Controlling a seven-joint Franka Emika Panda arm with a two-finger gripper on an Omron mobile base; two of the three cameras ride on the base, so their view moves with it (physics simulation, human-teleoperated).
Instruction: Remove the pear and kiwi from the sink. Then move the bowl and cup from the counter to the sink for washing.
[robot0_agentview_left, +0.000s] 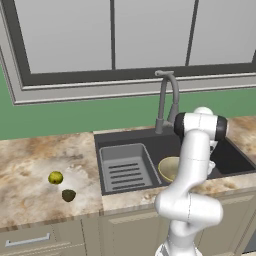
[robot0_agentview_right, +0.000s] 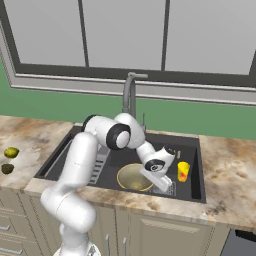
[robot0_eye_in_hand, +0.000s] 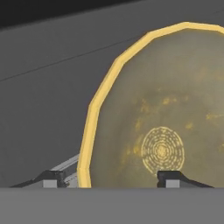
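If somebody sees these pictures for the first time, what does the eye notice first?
First, the white arm bending down into the dark grey sink, its gripper straddling the rim of the round tan-yellow bowl on the basin floor. Then the small yellow cup inside the sink at its right, and two small fruits on the marbled counter to its left.

In the left base view the arm (robot0_agentview_left: 192, 165) covers the right part of the bowl (robot0_agentview_left: 169, 169) and the sink (robot0_agentview_left: 150, 142) floor behind it. In the right base view the hand hides the bowl's (robot0_agentview_right: 132, 177) right edge, and the gripper (robot0_agentview_right: 170, 189) beside that edge is too small to show its jaw gap. In the hand view the bowl (robot0_eye_in_hand: 162, 109) is cut off at the right and bottom edges, and only the fingertips (robot0_eye_in_hand: 52, 178) show.
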